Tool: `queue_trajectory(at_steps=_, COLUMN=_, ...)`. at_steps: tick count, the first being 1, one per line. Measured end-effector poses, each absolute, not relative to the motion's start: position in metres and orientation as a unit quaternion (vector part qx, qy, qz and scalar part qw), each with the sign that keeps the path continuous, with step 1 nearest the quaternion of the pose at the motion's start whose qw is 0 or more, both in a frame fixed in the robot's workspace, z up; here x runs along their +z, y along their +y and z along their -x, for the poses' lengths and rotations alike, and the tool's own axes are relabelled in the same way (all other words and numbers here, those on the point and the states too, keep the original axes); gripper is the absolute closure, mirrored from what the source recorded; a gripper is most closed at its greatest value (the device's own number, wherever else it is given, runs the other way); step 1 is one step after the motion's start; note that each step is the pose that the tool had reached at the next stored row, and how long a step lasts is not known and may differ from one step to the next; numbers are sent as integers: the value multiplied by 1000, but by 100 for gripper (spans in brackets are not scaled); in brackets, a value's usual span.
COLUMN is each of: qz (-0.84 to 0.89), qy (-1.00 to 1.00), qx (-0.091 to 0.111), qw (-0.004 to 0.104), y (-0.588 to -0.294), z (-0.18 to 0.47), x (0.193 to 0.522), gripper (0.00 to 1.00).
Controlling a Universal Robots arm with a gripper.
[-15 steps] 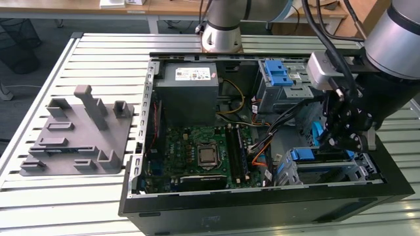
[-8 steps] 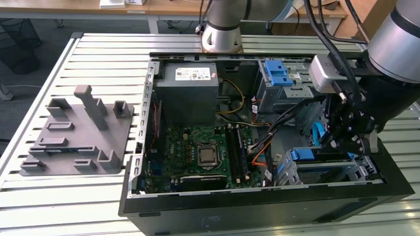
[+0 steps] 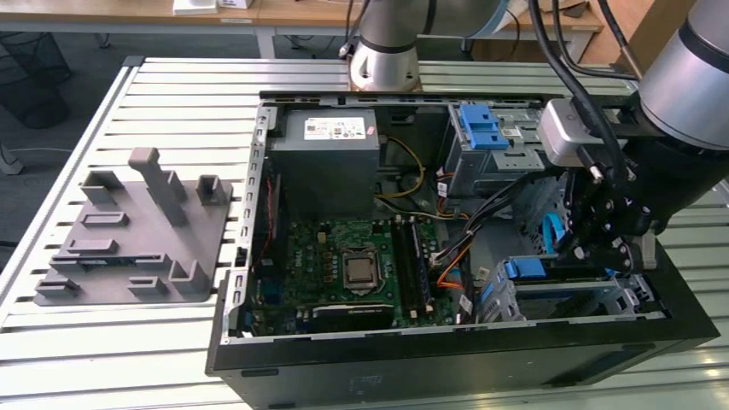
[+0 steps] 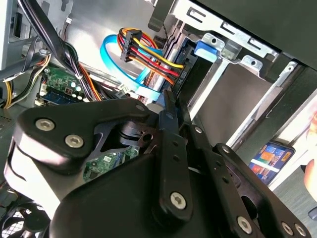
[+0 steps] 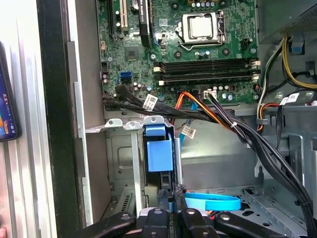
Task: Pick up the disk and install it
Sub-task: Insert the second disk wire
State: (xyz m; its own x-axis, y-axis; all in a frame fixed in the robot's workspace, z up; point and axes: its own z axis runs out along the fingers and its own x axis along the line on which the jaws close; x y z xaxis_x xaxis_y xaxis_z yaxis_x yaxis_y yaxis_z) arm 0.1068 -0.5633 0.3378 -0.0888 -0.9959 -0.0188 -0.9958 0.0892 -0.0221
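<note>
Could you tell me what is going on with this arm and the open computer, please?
The arm has its claw down inside the open computer case, at the drive cage near the case's front corner. The disk, in its blue carrier, stands on edge in a slot of that cage, right by the claw's fingertips. Motherboard and power supply sit alongside, and a grey fixture lies on the table beside the case.

The computer case (image 3: 456, 342) lies open on the slatted table (image 3: 171, 85). The motherboard (image 3: 341, 265) sits inside it, toward the exterior view's left. The fixture block (image 3: 137, 231) stands on the table beside the case, further left. The gripper (image 3: 603, 248) is inside the case at the exterior view's right, over the drive bay (image 3: 569, 282).
</note>
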Motion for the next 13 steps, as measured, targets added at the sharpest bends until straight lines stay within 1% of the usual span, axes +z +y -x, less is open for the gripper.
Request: queue_trajectory(at_steps=13, qz=675, qy=738, qx=3, qw=17, y=-563, z=-110, x=334, gripper=84)
